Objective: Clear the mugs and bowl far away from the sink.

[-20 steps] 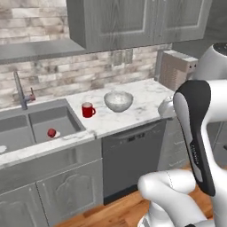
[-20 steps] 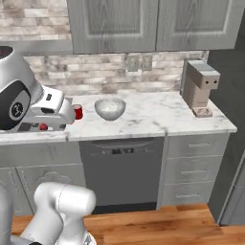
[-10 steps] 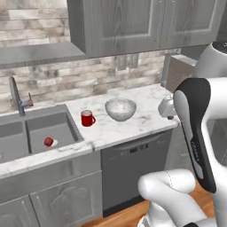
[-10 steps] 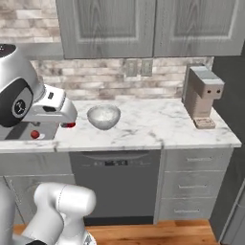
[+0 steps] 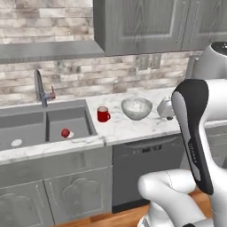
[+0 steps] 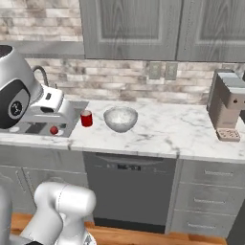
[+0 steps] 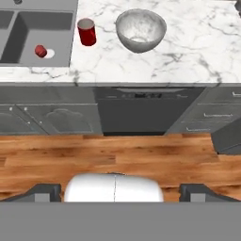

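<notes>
Bowl point(image 5: 136, 108) upright on marble counter point(image 5: 133, 126), bright red mug point(image 5: 103, 114) just beside it at nine o'clock, near sink point(image 5: 44, 126) edge; small round red object point(image 5: 65, 133) lying inside right basin; gripper point(image 7: 120, 190) high above wood floor point(image 7: 117, 157), jaws spread wide, nothing between them
</notes>
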Controlling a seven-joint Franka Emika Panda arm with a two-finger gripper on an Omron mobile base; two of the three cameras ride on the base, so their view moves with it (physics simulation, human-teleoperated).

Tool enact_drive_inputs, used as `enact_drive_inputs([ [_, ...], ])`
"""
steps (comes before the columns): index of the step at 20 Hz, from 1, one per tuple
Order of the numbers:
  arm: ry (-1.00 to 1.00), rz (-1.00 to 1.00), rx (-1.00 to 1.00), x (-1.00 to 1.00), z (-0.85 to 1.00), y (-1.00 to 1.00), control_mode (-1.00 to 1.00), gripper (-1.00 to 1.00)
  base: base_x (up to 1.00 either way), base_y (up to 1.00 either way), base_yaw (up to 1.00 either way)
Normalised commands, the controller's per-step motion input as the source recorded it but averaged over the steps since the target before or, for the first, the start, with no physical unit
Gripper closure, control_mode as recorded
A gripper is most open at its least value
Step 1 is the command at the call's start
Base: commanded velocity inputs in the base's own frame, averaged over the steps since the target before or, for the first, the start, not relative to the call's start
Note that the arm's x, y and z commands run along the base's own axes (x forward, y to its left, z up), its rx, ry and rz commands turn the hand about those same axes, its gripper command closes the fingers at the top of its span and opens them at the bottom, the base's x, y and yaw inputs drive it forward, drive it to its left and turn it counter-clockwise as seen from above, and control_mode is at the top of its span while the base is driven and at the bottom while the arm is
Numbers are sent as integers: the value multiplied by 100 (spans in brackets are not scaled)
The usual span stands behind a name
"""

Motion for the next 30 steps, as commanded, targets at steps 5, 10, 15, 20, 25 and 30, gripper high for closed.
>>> enact_drive_inputs([
  [5,0,0,0,0,0,0,100,-100,11,-74,34],
  [10,0,0,0,0,0,0,100,-100,58,-7,6],
  [15,0,0,0,0,0,0,100,-100,41,0,0],
  [20,0,0,0,0,0,0,100,-100,35,-1,0],
  [25,0,0,0,0,0,0,100,-100,37,-1,-10],
  [30,0,0,0,0,0,0,100,-100,44,0,-27],
])
